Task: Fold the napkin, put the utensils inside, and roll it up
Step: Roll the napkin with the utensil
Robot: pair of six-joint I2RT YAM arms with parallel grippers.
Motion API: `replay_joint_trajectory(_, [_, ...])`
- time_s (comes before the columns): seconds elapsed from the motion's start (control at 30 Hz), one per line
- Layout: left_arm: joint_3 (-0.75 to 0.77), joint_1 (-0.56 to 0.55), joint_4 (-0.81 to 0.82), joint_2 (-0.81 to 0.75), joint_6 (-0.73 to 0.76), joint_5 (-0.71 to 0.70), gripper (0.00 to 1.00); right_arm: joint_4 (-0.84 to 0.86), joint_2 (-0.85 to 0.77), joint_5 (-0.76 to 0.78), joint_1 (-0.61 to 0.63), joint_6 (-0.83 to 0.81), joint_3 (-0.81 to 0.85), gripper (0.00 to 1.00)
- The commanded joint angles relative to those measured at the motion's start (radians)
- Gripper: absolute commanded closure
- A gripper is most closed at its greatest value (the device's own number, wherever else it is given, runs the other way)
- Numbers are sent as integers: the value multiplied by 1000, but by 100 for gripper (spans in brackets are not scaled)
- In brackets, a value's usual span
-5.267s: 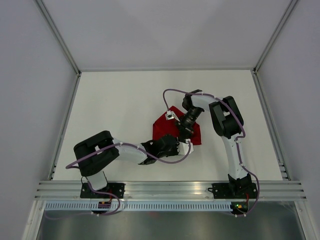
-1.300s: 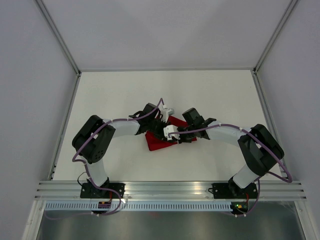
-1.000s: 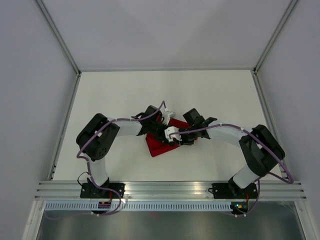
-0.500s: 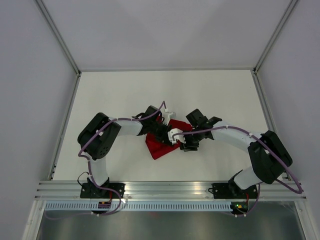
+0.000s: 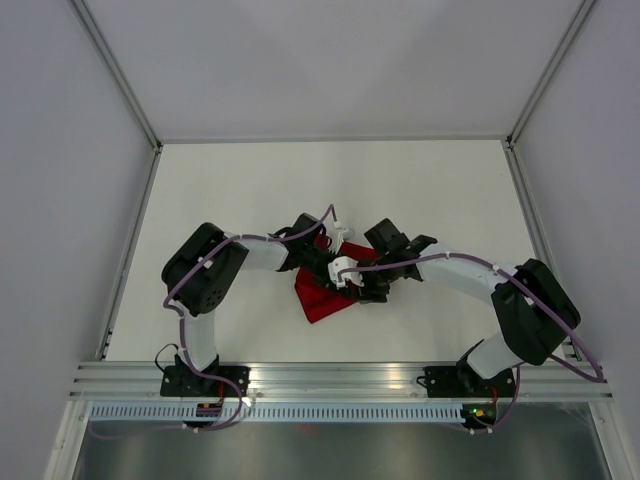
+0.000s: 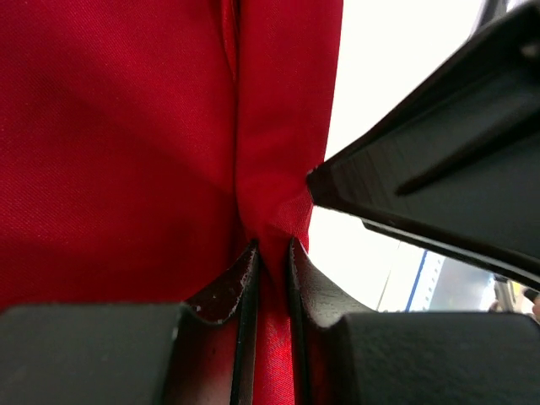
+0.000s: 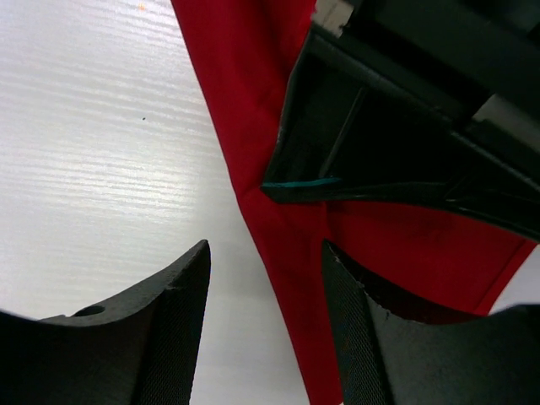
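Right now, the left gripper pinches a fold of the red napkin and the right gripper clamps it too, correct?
Not quite. The left gripper does pinch a fold of the napkin, but the right gripper is open: the right wrist view shows its jaws apart, the napkin's edge lying between them.

light: bright, even | shadows: soft | wrist views: near edges blurred

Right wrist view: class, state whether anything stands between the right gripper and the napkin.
Nothing visible does. The napkin has its edge showing directly in the gap of the open right gripper. The left gripper, pinching a fold of the cloth, sits just beyond, not in between.
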Motion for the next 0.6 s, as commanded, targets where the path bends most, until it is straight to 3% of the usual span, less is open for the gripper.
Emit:
replay_joint_trajectory(0.0, [-30, -22, -103, 68, 57, -82, 98, 37, -30, -13, 13, 11, 19, 39])
replay_joint_trajectory(0.27, [-27, -20, -115, 68, 62, -79, 98, 36, 44, -10, 20, 8, 19, 40])
replay_joint_trajectory(0.57, [-23, -22, -115, 64, 65, -68, 98, 54, 80, 6, 22, 22, 16, 49])
